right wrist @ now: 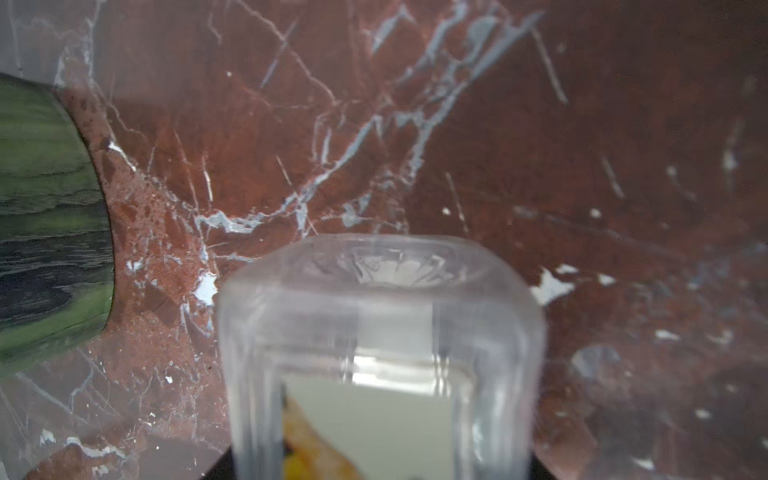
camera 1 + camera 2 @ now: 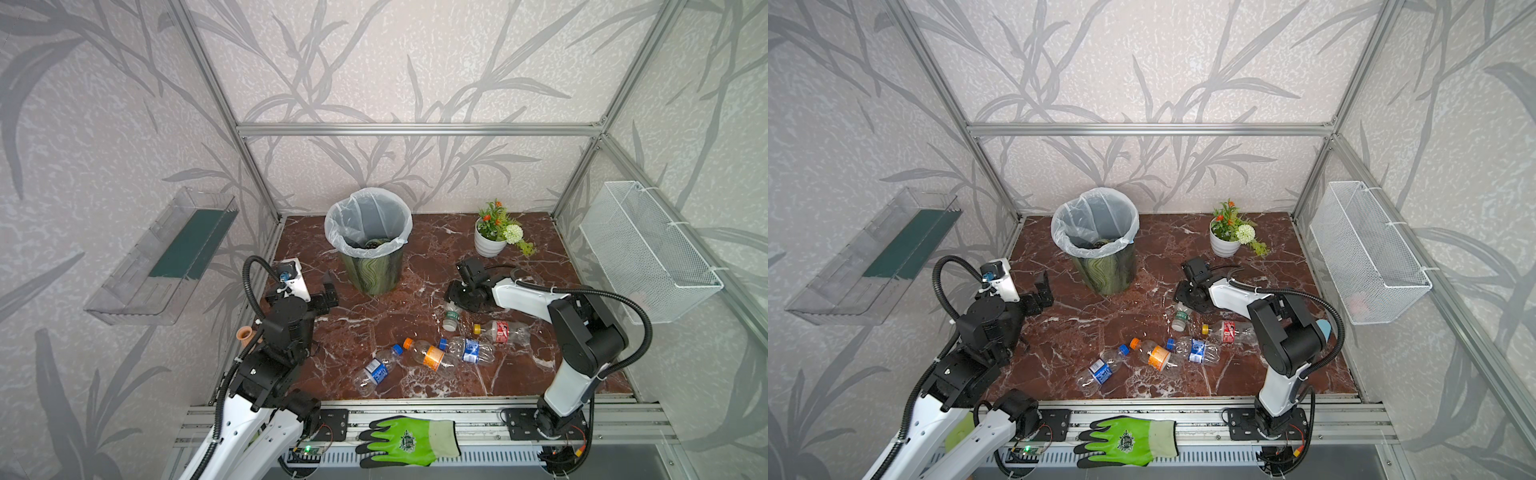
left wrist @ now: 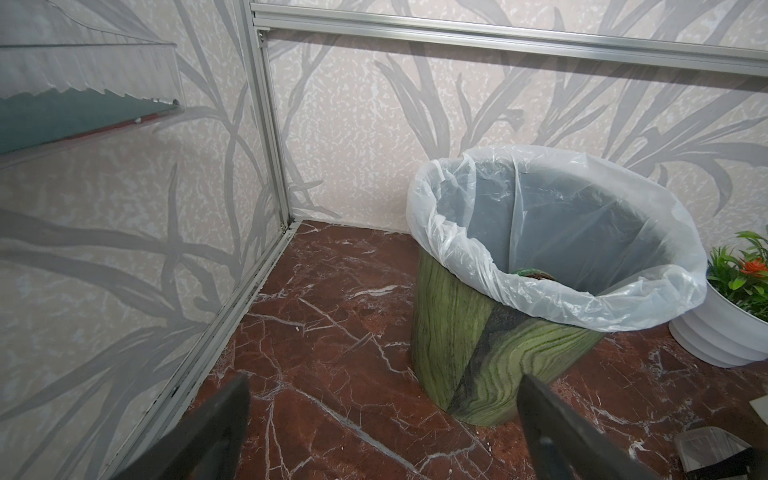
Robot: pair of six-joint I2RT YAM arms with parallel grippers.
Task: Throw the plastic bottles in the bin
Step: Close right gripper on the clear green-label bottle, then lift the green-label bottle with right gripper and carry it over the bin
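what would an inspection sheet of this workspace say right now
surface: red marble table top, glossy, veined
job's things: bin upright at the back, lined; five plastic bottles lie loose in front of it, green-label bottle nearest the right gripper
clutter: flower pot at the back; green glove on the front rail
grippers: left gripper open, empty, left of the bin; right gripper low at a clear bottle, grip cannot be told
cables: black hoses loop above both arms, off the bottles
surroundings: clear shelf on one side wall, wire basket on the opposite wall
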